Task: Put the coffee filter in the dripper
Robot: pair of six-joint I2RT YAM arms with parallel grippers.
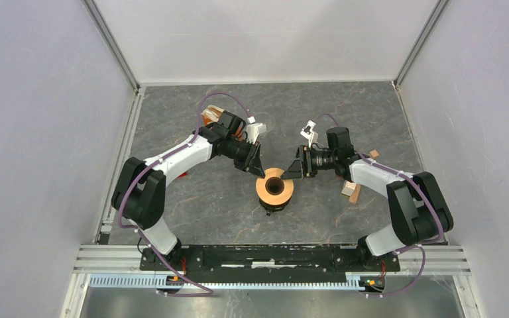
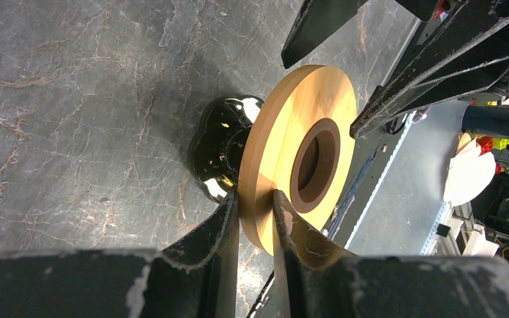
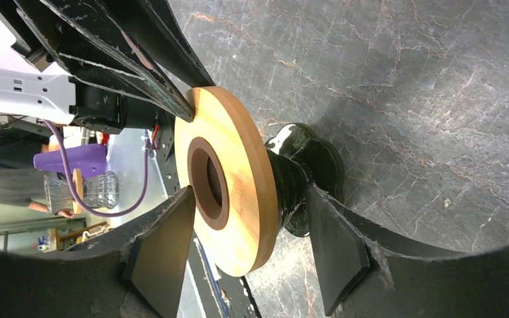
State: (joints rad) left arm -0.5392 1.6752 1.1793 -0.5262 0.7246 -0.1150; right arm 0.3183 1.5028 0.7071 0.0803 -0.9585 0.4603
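The dripper's tan wooden ring collar point(image 1: 265, 192) point(image 2: 285, 132) point(image 3: 242, 172), with a dark brown inner ring, sits level on a glossy black ribbed piece point(image 2: 222, 142) point(image 3: 291, 179) at the table's middle. My left gripper point(image 1: 260, 171) point(image 2: 255, 199) is shut on the collar's rim, one finger on the top face and one on the underside. My right gripper point(image 1: 291, 171) point(image 3: 250, 192) stands open on the opposite side. It straddles the collar and the black piece with a gap at both fingers. The coffee filter is out of view.
A tan and white object point(image 1: 213, 118) lies behind the left arm and another point(image 1: 352, 192) under the right arm. A clear ribbed glass piece point(image 3: 96, 191) shows in the background past the left arm. Walls close three sides; the rail point(image 1: 272, 255) runs along the near edge.
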